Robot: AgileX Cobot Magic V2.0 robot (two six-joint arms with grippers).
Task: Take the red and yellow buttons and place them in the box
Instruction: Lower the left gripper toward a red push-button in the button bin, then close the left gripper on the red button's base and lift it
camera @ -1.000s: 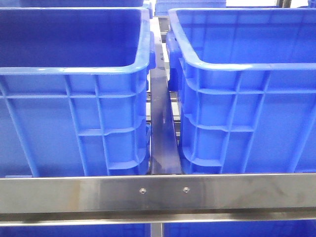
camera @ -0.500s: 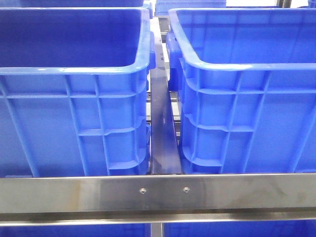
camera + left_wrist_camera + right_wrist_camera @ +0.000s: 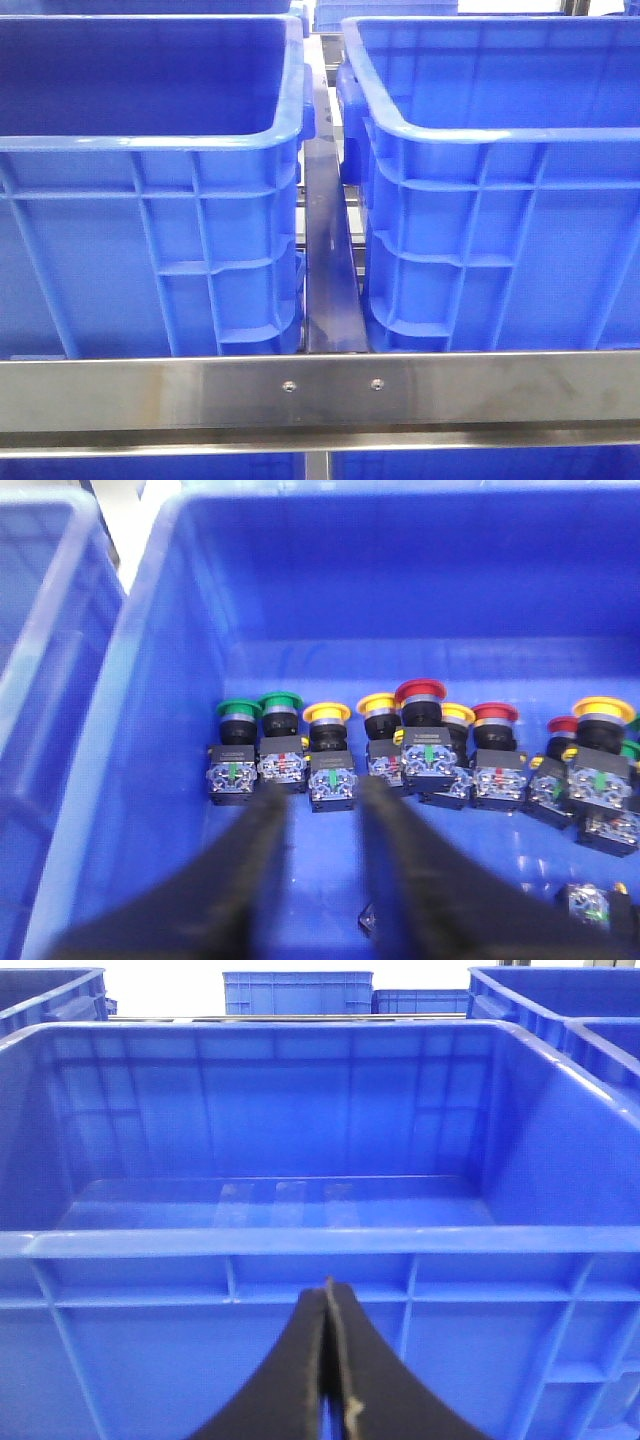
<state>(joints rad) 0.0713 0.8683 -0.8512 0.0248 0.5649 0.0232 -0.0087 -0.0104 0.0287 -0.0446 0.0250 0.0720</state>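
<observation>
Left gripper [image 3: 318,798]: fingers spread, empty, hovering over yellow button [image 3: 327,713] in supply crate [image 3: 150,740]. Step: approach. Next likely needs descent, then closing; right gripper [image 3: 327,1305] pressed together, facing empty box [image 3: 300,1242].
</observation>
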